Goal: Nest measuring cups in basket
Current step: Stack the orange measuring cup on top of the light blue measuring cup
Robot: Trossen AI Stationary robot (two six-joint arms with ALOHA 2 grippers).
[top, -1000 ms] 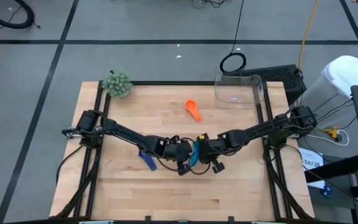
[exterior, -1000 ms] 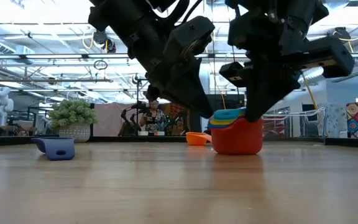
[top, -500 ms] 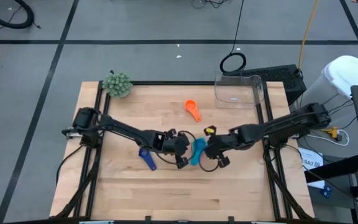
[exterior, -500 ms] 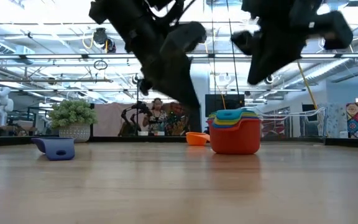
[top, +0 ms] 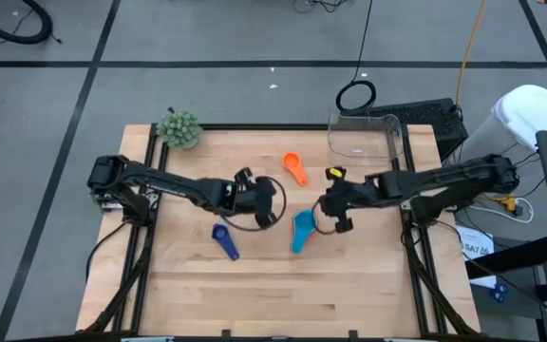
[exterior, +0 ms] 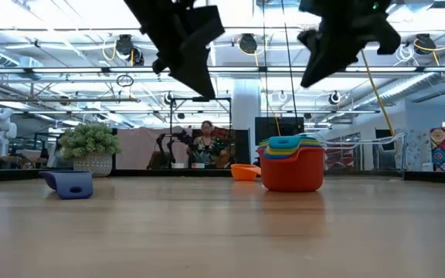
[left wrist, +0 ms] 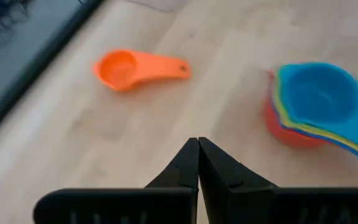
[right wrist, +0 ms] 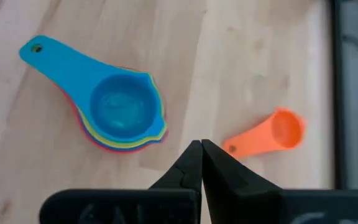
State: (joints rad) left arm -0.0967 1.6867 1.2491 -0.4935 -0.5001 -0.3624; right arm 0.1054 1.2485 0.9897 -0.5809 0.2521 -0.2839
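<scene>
A stack of nested measuring cups (top: 301, 229) stands near the table (top: 368, 285) centre. A single measuring cup (top: 295, 168) lies behind it, toward the far edge. Another single cup (top: 224, 241) lies to the stack's left. The basket (top: 365, 139) sits at the far right corner. A potted plant stands at the far left corner.

Bare table lies between nested cups (top: 301, 230) and basket (top: 365, 138); orange cup (top: 295, 167) aside.

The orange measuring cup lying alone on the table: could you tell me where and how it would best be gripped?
Probably by the flat handle of the orange measuring cup, coming straight down from above: it lies level on the wood, apart from the nested stack, with bare table on both sides for the fingers.
</scene>
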